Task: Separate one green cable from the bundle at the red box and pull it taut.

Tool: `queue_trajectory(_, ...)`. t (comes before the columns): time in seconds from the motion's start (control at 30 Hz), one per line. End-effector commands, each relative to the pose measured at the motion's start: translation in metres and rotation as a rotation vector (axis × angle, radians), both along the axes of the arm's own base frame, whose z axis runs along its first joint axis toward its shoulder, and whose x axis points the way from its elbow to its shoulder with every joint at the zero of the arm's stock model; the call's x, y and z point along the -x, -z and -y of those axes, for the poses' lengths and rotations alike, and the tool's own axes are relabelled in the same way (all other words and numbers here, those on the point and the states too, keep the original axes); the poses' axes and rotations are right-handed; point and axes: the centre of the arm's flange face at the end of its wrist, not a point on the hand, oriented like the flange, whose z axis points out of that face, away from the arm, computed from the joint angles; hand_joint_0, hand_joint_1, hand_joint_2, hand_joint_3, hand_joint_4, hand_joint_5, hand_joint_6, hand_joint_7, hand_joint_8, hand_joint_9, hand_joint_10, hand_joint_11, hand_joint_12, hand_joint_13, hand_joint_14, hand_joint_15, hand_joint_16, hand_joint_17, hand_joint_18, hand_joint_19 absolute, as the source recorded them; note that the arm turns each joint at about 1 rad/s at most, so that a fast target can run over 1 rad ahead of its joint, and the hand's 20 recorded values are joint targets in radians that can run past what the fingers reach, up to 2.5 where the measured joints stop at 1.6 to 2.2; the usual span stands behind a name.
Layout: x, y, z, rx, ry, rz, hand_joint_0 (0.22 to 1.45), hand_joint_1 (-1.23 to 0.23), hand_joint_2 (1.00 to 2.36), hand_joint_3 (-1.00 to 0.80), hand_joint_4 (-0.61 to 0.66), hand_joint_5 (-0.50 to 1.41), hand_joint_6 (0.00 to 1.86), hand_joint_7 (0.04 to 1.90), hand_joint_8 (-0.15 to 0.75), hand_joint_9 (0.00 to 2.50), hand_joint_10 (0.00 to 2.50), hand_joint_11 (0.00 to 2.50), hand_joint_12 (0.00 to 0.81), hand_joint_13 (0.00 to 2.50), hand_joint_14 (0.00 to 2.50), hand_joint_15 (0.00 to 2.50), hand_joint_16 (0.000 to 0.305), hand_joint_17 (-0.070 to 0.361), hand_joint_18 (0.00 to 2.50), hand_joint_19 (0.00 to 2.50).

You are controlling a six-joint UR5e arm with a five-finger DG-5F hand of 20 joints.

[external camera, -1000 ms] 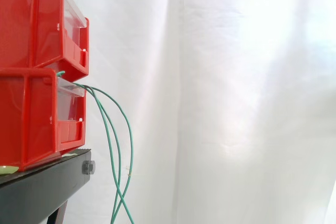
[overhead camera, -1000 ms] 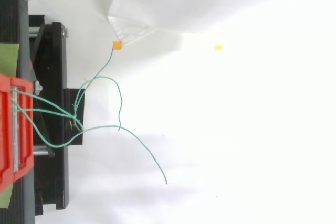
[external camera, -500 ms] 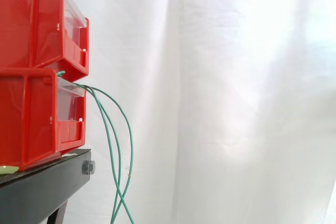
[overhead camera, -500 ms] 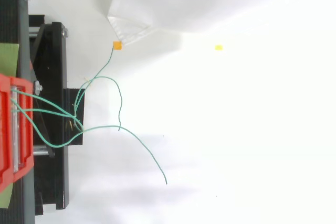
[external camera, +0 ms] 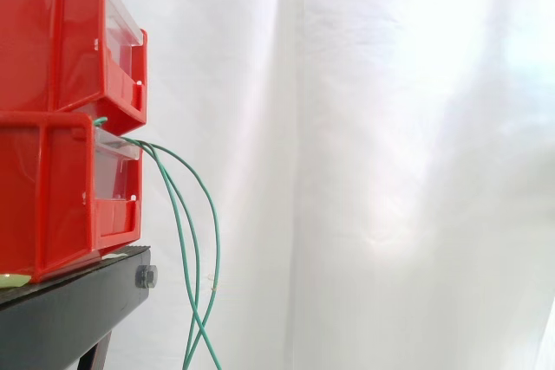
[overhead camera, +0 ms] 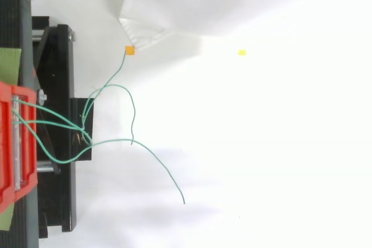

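Two red bins (external camera: pixel 61 119) are stacked on a black stand (external camera: pixel 78 309) at the left of the side view. Green cables (external camera: pixel 192 240) come out of the lower bin's front and hang slack past the stand's edge, crossing near the bottom. From above, the lower red bin (overhead camera: pixel 11 149) sits at the left edge, and the green cables (overhead camera: pixel 64 123) meet in a bundle over the stand before spreading onto the white floor. One cable runs to a free end (overhead camera: pixel 183 202); another ends at a small orange tag (overhead camera: pixel 130 50).
A white curtain (external camera: pixel 390 162) hangs behind the work, and its folded corner (overhead camera: pixel 139 27) lies on the floor near the orange tag. A small yellow mark (overhead camera: pixel 242 52) sits on the white floor to the right.
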Motion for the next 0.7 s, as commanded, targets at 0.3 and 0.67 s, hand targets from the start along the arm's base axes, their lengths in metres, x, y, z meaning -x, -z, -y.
queue_trajectory(0.3, -0.0001, -0.0006, 0.0000, 0.000, 0.000, 0.001, 0.50, -0.78, 1.00, -0.50, 0.21, -0.16, 0.50, 0.77, 0.301, 0.98, 0.02, 0.58, 0.457, 1.07, 0.01, 0.66, 0.031, 0.069, 0.40, 0.73)
queue_trajectory(0.67, 0.0002, 0.0000, 0.0001, 0.000, 0.000, 0.000, 0.50, -0.71, 1.00, -0.50, 0.22, -0.15, 0.50, 0.77, 0.281, 1.01, 0.02, 0.57, 0.454, 1.09, 0.02, 0.65, 0.032, 0.072, 0.41, 0.73)
